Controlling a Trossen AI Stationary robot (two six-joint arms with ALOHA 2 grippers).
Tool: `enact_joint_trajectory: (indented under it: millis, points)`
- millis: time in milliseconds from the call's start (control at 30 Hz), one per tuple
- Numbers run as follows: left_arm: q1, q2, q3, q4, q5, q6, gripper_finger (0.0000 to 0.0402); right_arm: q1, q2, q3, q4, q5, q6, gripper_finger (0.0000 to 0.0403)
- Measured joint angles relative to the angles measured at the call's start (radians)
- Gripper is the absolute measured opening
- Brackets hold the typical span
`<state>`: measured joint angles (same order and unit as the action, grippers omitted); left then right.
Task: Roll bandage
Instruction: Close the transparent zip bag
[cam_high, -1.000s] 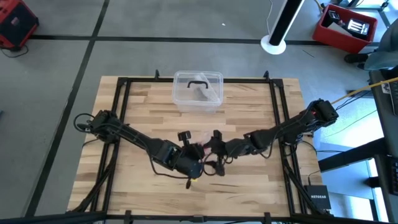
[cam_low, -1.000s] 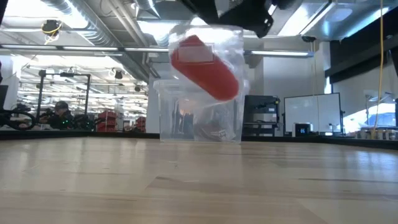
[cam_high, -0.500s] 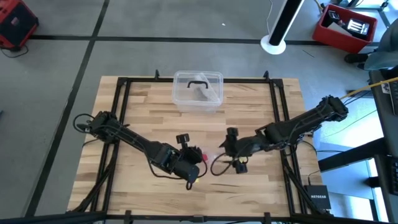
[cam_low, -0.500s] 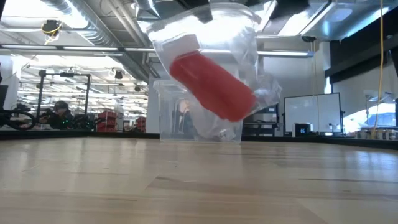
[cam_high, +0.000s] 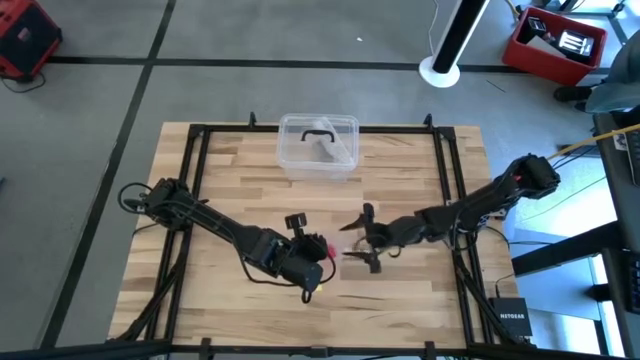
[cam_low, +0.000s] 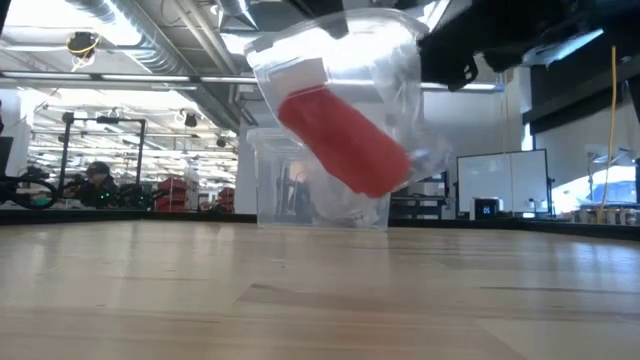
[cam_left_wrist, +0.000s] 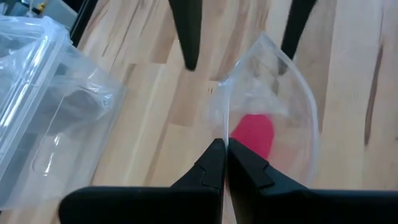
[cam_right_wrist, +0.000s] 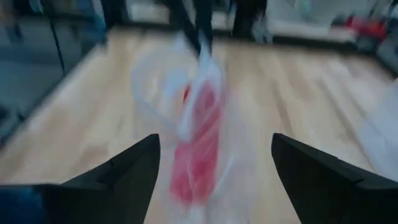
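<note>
On the desk (cam_high: 400, 170), the clear plastic box (cam_high: 318, 147) blocks the 12 o'clock edge. At the centre, the left pincer (cam_high: 322, 250) holds a clear bag (cam_low: 370, 90) with the red bandage (cam_low: 345, 140) in the air. The open right pincer (cam_high: 358, 243) stands just at 3 o'clock of it, so the passage between them is narrow. The 6 o'clock side is free.

Overhead, table-level, 2 wrist cams.

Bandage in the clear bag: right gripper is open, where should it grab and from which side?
Probably the free lower end of the bag, where the bandage bulges. The left gripper pinches the bag's rim, so the roll hangs tilted above the table. The right gripper faces it head-on, jaws apart: close across the roll's narrow width from there.
</note>
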<state>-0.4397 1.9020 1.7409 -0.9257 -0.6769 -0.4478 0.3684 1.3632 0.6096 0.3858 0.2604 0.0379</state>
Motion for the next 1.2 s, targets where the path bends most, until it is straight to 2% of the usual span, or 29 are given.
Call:
enact_joint_trajectory:
  millis: [67, 133, 333, 467, 667, 800, 1067, 1200]
  points:
    - [0.000, 0.002, 0.000, -0.003, 0.000, 0.011, 0.0005, 0.004, 0.004, -0.059, 0.177, -0.011, -0.002, 0.0308]
    - [0.000, 0.003, 0.000, -0.001, 0.001, 0.027, 0.0005, 0.005, 0.013, -0.093, 0.276, -0.039, -0.005, 0.0308]
    - [0.000, 0.003, 0.000, 0.058, 0.001, 0.088, 0.0005, 0.004, 0.055, -0.104, 0.259, -0.054, 0.013, 0.0286]
    - [-0.003, 0.003, 0.000, 0.100, 0.000, 0.118, 0.0005, 0.004, 0.091, -0.103, 0.338, -0.059, 0.009, 0.0245]
    - [-0.003, 0.003, 0.000, 0.095, 0.001, 0.111, 0.0005, 0.005, 0.100, -0.101, 0.375, -0.172, 0.016, 0.0186]
    - [-0.003, 0.003, 0.000, 0.097, 0.000, 0.110, 0.0005, 0.005, 0.100, -0.087, 0.375, -0.130, 0.031, 0.0141]
    - [-0.003, 0.002, 0.001, 0.089, 0.067, 0.146, 0.0007, 0.004, 0.100, -0.024, 0.312, -0.117, -0.060, 0.0013]
    - [0.013, 0.002, 0.082, -0.023, 0.122, 0.160, 0.0040, 0.004, 0.100, -0.019, 0.256, -0.067, -0.056, 0.0015]
